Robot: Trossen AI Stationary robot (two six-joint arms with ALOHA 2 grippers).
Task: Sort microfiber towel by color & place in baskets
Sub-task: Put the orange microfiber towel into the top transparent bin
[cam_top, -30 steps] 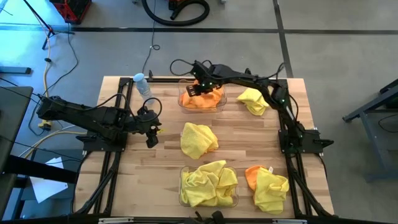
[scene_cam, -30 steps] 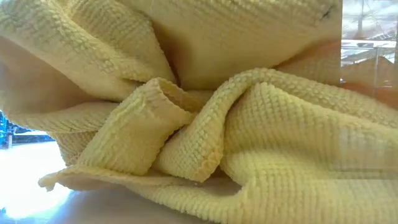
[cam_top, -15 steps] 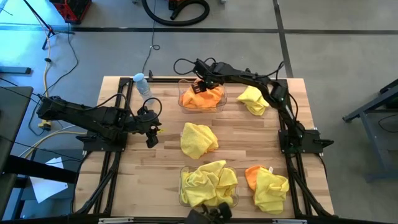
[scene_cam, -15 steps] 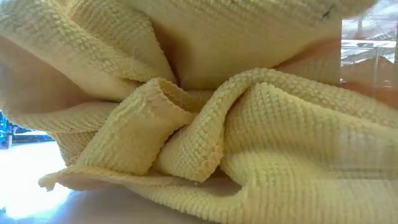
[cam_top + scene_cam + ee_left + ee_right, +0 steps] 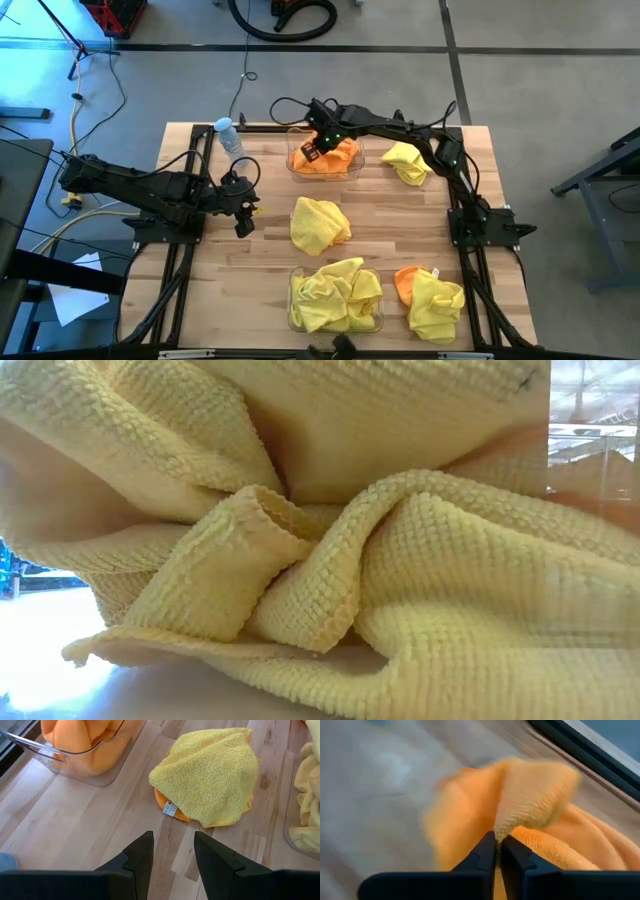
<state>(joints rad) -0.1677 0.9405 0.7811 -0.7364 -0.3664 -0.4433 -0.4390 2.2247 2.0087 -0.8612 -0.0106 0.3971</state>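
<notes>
My right claw (image 5: 496, 841) is pinched on a fold of the orange towel (image 5: 322, 158) over the far basket (image 5: 296, 170); it's light, floppy, best nipped at a raised fold; left claw (image 5: 173, 851) apart, idle.

Both arms are dark, near-black, built of slender jointed segments; each rises from a black base bolted to a black frame rail along its side of the desk (image 5: 260, 195). Loose black cables loop beside the links of both arms (most visibly above the right arm's forward links). The left hand (image 5: 172, 851) ends in two matte black fingers (image 5: 140, 854), flat-faced and angular, tapering to blunt tips. The right hand (image 5: 497, 845) has the same black fingers (image 5: 482, 851), narrow at the tips; a small green light shows near the right wrist.
</notes>
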